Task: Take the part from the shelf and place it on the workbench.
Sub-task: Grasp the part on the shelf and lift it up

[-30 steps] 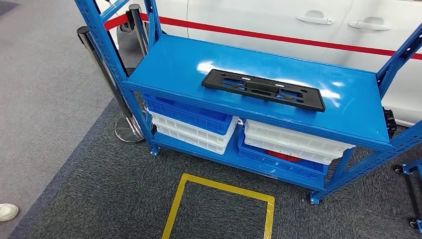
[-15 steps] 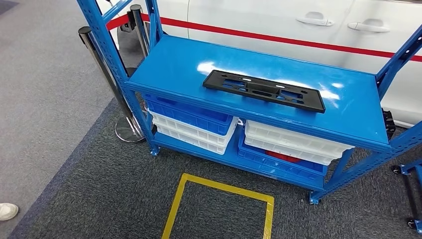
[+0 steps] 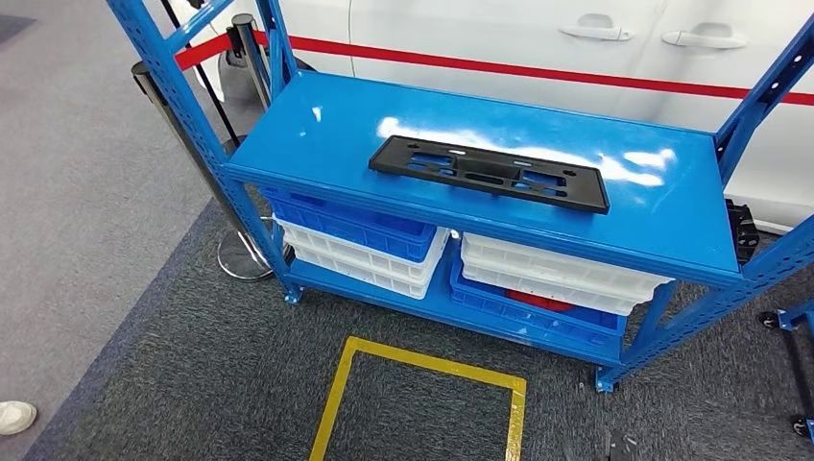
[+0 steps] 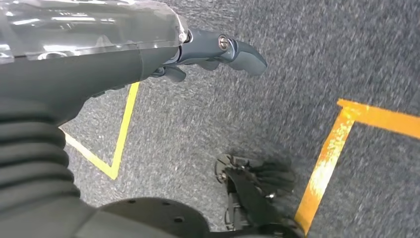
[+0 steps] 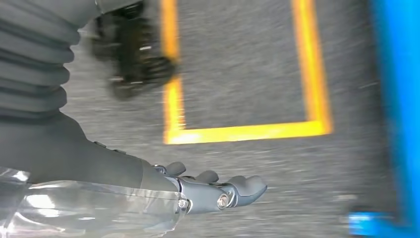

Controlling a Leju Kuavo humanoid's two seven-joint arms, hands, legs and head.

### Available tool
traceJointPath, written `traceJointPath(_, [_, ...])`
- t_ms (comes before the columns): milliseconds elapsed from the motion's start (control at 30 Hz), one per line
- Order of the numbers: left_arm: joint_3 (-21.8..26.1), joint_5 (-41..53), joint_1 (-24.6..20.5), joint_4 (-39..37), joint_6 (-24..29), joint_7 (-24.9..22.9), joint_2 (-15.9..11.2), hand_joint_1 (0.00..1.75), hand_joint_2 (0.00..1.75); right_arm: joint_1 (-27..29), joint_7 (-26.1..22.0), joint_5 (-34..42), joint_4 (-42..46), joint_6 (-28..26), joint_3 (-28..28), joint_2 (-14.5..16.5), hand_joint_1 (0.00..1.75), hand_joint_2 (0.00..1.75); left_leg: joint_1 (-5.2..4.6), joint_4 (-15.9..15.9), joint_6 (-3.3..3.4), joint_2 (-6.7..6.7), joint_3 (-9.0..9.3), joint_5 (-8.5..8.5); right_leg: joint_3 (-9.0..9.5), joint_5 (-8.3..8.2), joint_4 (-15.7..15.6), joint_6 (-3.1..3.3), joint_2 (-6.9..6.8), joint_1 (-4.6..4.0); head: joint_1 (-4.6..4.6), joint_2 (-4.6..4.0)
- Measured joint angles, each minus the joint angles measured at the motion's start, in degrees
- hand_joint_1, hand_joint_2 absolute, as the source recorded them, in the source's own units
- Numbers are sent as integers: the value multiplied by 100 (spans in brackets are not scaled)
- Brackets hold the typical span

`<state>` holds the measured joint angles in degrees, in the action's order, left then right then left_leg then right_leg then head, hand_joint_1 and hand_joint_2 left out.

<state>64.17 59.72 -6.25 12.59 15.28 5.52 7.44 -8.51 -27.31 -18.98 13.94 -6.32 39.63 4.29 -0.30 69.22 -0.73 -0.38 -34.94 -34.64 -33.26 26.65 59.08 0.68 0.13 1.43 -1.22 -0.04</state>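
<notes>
Both hands hang empty over the carpet, left hand [image 4: 198, 54] and right hand [image 5: 208, 191] loosely extended; the flat black part [image 3: 489, 173] lies on the blue shelf [image 3: 317, 134].

stacked blue and white plastic bins [image 3: 357, 242] occupy the lower tier under the top deck, a second stack [image 3: 552, 283] beside them (red contents visible in its bottom bin). a yellow tape square [image 3: 419, 403] marks the dark grey carpet [image 3: 192, 375]. a chrome stanchion [image 3: 197, 168] carries a red belt [image 3: 202, 50]. behind stands a white car [image 3: 538, 38]. a white shoe [image 3: 16, 416] lies at the frame edge.
</notes>
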Motion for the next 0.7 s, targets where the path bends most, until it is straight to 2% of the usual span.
traceJointPath(33, [2, 42, -4, -8, 5, -24, 4, 0, 0, -62, -208, -6, 11, 66, -1, 12, 0, 0, 28, 321, -26, 0, -169, -97, 1, 1, 1, 2, -2, 0, 1, 0])
traceJointPath(67, [1, 79, -5, -15, 15, -44, 7, 0, 0, -116, -387, -10, 42, 134, -13, 33, 0, 0, 51, 472, -45, 1, -265, -85, 6, 3, 1, 2, -3, 2, 1, 0])
traceJointPath(100, [1, 115, -7, -20, 30, -62, 10, 0, 0, -159, -553, -13, 111, 205, -42, 65, 0, 0, 71, 405, -57, 1, -260, 40, 14, 6, 2, -2, -3, 5, 1, 0])
traceJointPath(167, [1, 177, -17, -25, 57, -91, 10, 0, 0, -211, -790, 5, 355, 342, -167, 155, 0, 0, 95, -266, -54, 5, 7, 485, 37, 17, 2, -21, -2, 15, 1, 0])
traceJointPath(200, [1, 199, -26, -26, 63, -102, 10, 0, 0, -226, -863, 32, 512, 403, -257, 203, 0, 0, 88, -645, -39, 7, 162, 647, 42, 22, 7, -45, -2, 10, 1, 0])
traceJointPath(233, [0, 216, -35, -27, 65, -112, 11, 0, 0, -237, -911, 71, 666, 458, -359, 245, 0, 0, 77, -906, -15, 6, 271, 741, 39, 22, 7, -76, -3, 7, 3, 0])
traceJointPath(267, [-1, 230, -40, -28, 65, -118, 12, 0, 0, -240, -946, 117, 815, 505, -467, 277, 0, 0, 62, -1041, 14, 3, 318, 765, 31, 17, 4, -112, -6, 3, 5, 0])
traceJointPath(333, [-2, 256, -37, -30, 65, -126, 14, 0, 0, -228, -995, 226, 1132, 582, -713, 337, 0, 0, 43, -1078, 90, -5, 316, 766, 26, -8, -22, -193, -12, 2, 9, 0])
traceJointPath(400, [-3, 280, -33, -31, 65, -131, 21, 0, 0, -198, -1023, 342, 1470, 645, -975, 378, 0, 0, 55, -1144, 181, 3, 333, 814, -8, 63, 66, -246, -12, 7, 12, 0])
traceJointPath(433, [-3, 285, -38, -31, 65, -132, 24, 0, 0, -179, -1027, 400, 1641, 675, -1108, 390, 0, 0, 60, -1179, 224, 9, 344, 838, -94, 189, 258, -255, -11, 5, 14, 0])
traceJointPath(533, [-3, 290, -52, -33, 58, -136, 28, 0, 0, -80, -1028, 571, 2136, 769, -1494, 408, 0, 0, 18, -1192, 292, 13, 343, 849, -590, 679, 1292, -244, -10, -7, 16, 0])
traceJointPath(567, [-2, 290, -50, -35, 52, -139, 29, 0, 0, -40, -1028, 626, 2299, 802, -1618, 410, 0, 0, 1, -1187, 303, 10, 344, 845, -696, 714, 1501, -239, -10, -13, 16, 0])
traceJointPath(600, [-2, 290, -47, -37, 40, -141, 31, 0, 0, -2, -1029, 683, 2465, 833, -1746, 413, 0, 0, -14, -1178, 309, 5, 346, 839, -704, 634, 1500, -227, -10, -20, 16, 0])
traceJointPath(633, [-2, 289, -45, -38, 26, -143, 33, 0, 0, 28, -1030, 742, 2641, 869, -1879, 414, 0, 0, -25, -1166, 311, 0, 351, 831, -612, 463, 1291, -205, -10, -29, 16, 0])
traceJointPath(700, [-2, 286, -48, -42, -13, -143, 43, 0, 0, 58, -1040, 861, 2993, 952, -2160, 413, 0, 0, -46, -1133, 300, -3, 354, 803, -264, 87, 542, -132, -11, -69, 15, 0])
